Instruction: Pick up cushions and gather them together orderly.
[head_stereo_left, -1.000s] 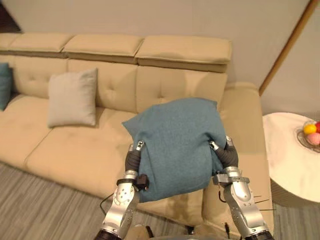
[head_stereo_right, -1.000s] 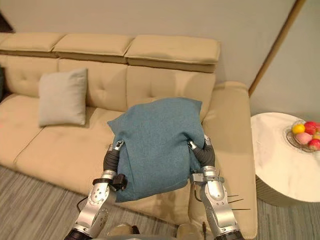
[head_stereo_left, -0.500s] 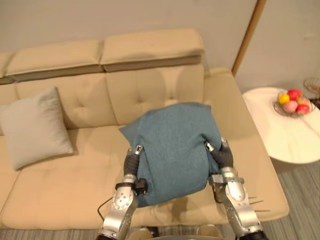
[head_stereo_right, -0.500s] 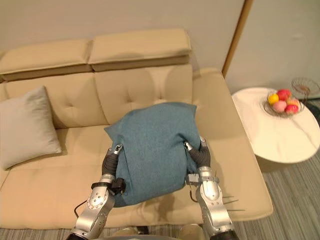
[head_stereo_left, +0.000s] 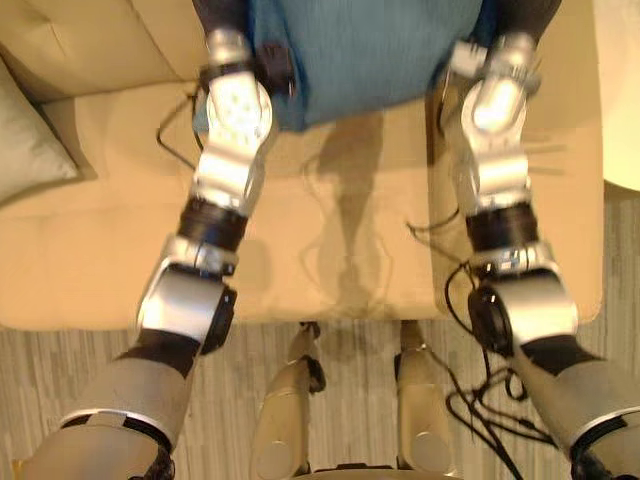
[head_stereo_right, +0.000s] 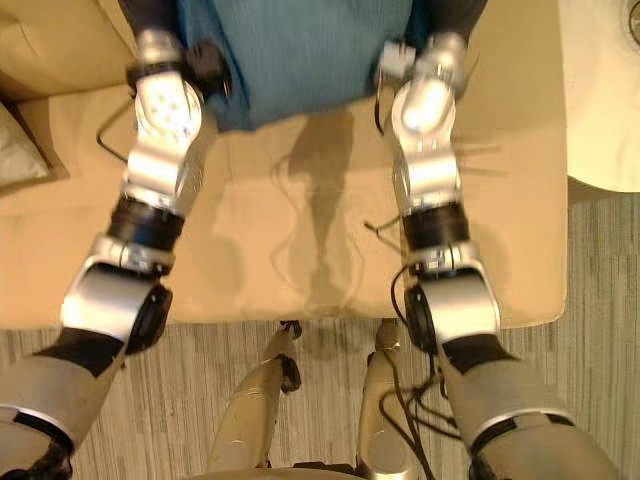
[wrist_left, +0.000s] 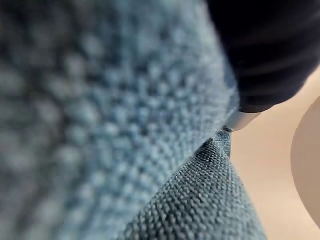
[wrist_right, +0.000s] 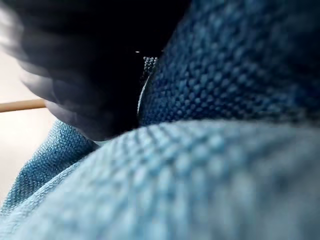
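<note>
**A:** where's the teal cushion (head_stereo_left: 360, 45) rn?

**B:** up over the sofa (head_stereo_left: 340, 250) seat, held btw left robot hand (wrist_left: 265, 50) & right robot hand (wrist_right: 85, 65). Fingers buried in fabric, can't tell their state tbh. 3 cushions total: 2 teal, 1 pale grey cushion (head_stereo_left: 28, 145) on the seat's left.

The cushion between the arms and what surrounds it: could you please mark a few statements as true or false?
1. The cushion between the arms is red. False: it is blue.
2. It is over the sofa. True.
3. A pale cushion rests on the sofa, off to the left. True.
4. The sofa is dark grey. False: it is beige.
</note>
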